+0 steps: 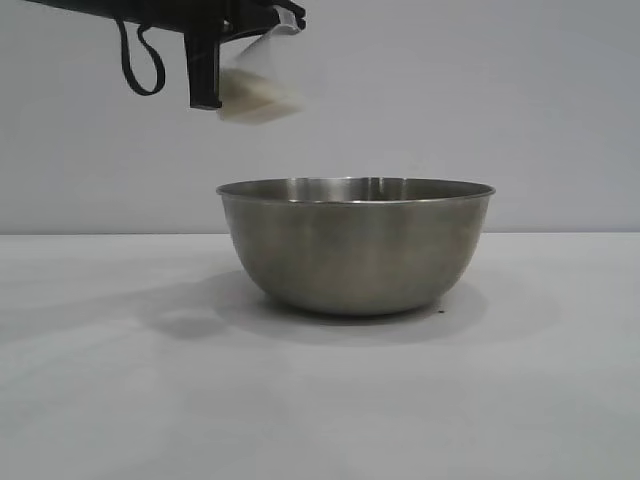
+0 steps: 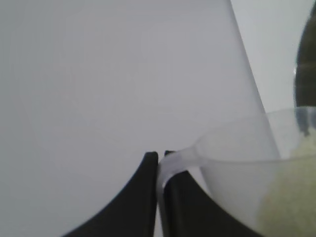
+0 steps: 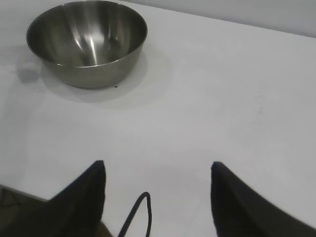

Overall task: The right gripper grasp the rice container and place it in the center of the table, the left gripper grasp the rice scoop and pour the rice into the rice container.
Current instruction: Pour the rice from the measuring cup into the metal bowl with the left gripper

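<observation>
A large round brushed stainless-steel bowl, the rice container [image 1: 356,245], stands upright on the plain white matte table [image 1: 110,400], and nothing shows inside it from the right wrist view. The small translucent plastic rice scoop [image 1: 262,85] hangs tilted above the bowl's left rim, apart from it. Off-white rice [image 1: 258,103] lies inside the scoop, seemingly none spilled.

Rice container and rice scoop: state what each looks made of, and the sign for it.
Rice container: looks like stainless steel with a brushed, satin finish; grey sheen, soft streaky reflections inside, thin rolled rim.

Rice scoop: seems to be translucent plastic, slightly frosted; the pale rice shows through its wall, and the thin handle looks milky where the left pincer pinches it.
</observation>
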Robot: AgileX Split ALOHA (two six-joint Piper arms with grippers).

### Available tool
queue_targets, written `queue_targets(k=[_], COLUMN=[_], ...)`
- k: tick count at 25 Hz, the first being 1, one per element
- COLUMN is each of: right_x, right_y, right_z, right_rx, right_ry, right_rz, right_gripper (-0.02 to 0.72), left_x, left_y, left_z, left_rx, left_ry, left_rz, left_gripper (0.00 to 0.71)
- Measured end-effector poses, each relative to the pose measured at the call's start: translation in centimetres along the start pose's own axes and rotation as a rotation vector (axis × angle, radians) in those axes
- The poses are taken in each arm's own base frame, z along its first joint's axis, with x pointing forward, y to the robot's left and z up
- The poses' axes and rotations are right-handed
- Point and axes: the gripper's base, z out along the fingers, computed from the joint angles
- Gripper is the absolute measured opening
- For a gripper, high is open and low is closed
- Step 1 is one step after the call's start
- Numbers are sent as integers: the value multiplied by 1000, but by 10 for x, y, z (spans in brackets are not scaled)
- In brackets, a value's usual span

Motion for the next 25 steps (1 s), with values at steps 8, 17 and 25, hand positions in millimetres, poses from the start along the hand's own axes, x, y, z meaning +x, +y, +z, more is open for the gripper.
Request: queue_targets(k=[8,17,25], right_x=[0,0,0], right_y=[0,0,0], right_z=[0,0,0], right_rx=[0,0,0], right_ry=[1,1,1], right_rz=[0,0,0], right_gripper=[442,442,442], left_x=[-25,-43,-44], left_y=[-10,-8,1], left_z=[16,25,30], left_rx=[128,91,25], left_ry=[-94,-169,-67], left_rz=[489,943,701], left_gripper=[0,0,0])
